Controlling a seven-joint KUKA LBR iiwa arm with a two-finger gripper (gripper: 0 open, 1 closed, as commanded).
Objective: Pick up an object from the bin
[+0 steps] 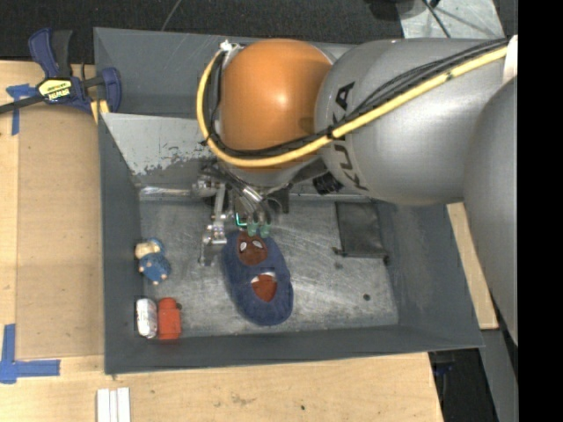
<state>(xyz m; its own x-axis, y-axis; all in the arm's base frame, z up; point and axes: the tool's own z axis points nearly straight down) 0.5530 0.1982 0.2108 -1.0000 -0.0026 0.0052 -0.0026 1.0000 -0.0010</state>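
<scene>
- Dark blue soft item [264,310] with two red-brown patches: you'll find it mid-floor of the grey bin [119,236], long axis running toward the near wall, its lower end close to that wall.
- Gripper [236,236] sits at the item's upper end, under the orange wrist cover [268,95]; you cannot tell whether it is apart or closed.
- Left of the item: bare floor, then a small blue-and-yellow figure [153,260] near the left wall.
- Lower left of the item: a red-and-white piece [158,318] in the corner.
- Right of the item: open floor, with a dark flat patch [359,231] further off.
</scene>
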